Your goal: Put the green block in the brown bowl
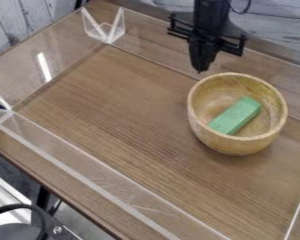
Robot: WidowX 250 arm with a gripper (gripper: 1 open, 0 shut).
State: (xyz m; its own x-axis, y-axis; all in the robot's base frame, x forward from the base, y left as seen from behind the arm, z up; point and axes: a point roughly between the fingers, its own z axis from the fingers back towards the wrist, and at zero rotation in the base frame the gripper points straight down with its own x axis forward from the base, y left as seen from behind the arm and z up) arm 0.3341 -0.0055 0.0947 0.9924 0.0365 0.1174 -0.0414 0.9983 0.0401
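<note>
The green block lies flat inside the brown bowl, slanting across its bottom. The bowl stands on the right part of the wooden table. My gripper hangs pointing straight down just behind the bowl's far left rim, its dark fingers pressed together and shut on nothing. It is apart from the block.
Clear acrylic walls fence the wooden tabletop on all sides. A clear plastic bracket sits at the far left corner. Part of a chair or stand shows below the table's near edge.
</note>
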